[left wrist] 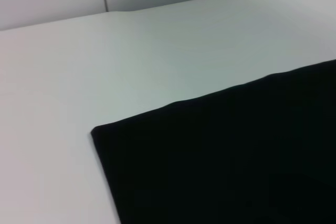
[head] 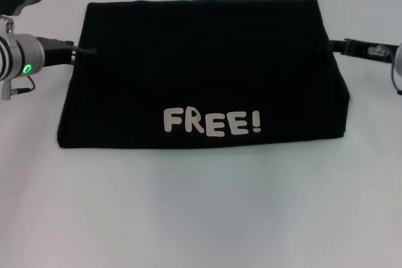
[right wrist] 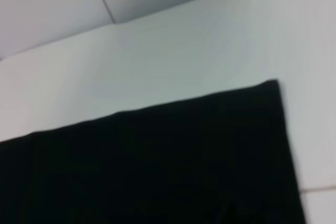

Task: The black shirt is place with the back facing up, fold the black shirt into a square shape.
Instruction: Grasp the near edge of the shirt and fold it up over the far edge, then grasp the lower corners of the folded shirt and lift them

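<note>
The black shirt [head: 201, 76] lies flat in the middle of the white table [head: 201, 218], already folded into a wide rectangle, with the white "FREE!" lettering [head: 212, 122] showing along its near edge. The left gripper [head: 78, 53] sits right at the shirt's left edge, towards the far corner; the right gripper [head: 352, 46] waits just beside the right edge at about the same depth. Whether either one's fingers are apart or together, I cannot tell from here. Both wrist cameras show only a far corner of cloth [left wrist: 97, 132] on bare tabletop [left wrist: 157, 51].

To my eye it is still wider than deep, so the step in hand looks like bringing one side across to make it square. Doing that well means pinching every layer at the edge, lifting only just clear, carrying it straight across, and lining up the far and near edges before letting go, so the layers underneath don't drag or bunch.
</note>
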`<state>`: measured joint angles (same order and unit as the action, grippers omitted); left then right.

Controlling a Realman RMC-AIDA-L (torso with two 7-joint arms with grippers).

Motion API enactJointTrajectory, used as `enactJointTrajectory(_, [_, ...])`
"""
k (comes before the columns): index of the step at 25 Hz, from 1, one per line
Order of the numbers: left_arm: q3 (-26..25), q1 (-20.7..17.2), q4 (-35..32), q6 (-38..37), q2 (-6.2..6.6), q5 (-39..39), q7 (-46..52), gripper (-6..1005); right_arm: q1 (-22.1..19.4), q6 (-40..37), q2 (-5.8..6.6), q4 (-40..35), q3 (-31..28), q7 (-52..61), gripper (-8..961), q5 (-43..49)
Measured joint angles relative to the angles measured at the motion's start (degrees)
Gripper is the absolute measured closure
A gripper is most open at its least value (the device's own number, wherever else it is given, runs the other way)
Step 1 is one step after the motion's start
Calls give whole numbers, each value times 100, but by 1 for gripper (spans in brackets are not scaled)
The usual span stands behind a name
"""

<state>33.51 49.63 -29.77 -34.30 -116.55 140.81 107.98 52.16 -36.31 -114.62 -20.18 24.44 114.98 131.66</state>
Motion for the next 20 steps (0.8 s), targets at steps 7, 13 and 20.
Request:
enactJointTrajectory(7, [-8, -444, -968, -553, -158, -36, 834, 423, -294, -780, 108, -642, -3, -31, 406, -507])
enactJointTrajectory(13, [40, -1455, -2535, -2664, -432, -777, 925, 163, -743, -2136, 333, -820, -1, -325, 218, -1173])
enactJointTrajectory(20, [38, -2137, -2590, -3285, -504, -919, 260, 112, -1048, -2558, 229, -840, 0, -744, 219, -1234])
